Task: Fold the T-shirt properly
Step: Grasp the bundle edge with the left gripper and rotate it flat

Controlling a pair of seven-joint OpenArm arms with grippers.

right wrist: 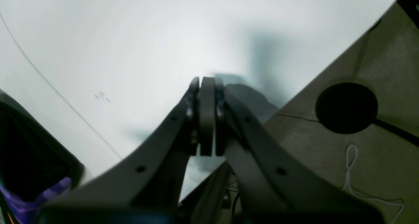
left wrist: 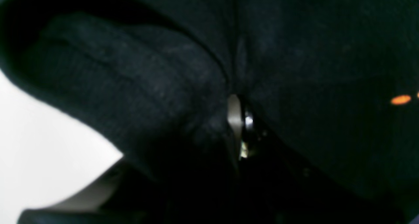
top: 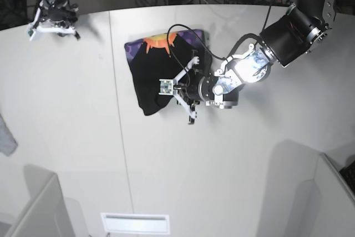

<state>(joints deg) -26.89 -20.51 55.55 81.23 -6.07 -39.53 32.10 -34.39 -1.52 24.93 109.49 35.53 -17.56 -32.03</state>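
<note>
The T-shirt (top: 157, 73) lay bunched on the white surface (top: 249, 165), a little above the middle of the base view, its sun print at the top. The left claw (top: 166, 88) sat right on its lower edge, pinching black cloth. The right claw (right wrist: 206, 86), pressed together and empty, hung far off at the upper left

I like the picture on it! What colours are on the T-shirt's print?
Orange and purple on the black T-shirt, clearest in the base view.

base: overhead, looking down | left wrist: pressed against T-shirt (left wrist: 294, 70), blurry | right wrist: faces table (right wrist: 131, 37)
</note>
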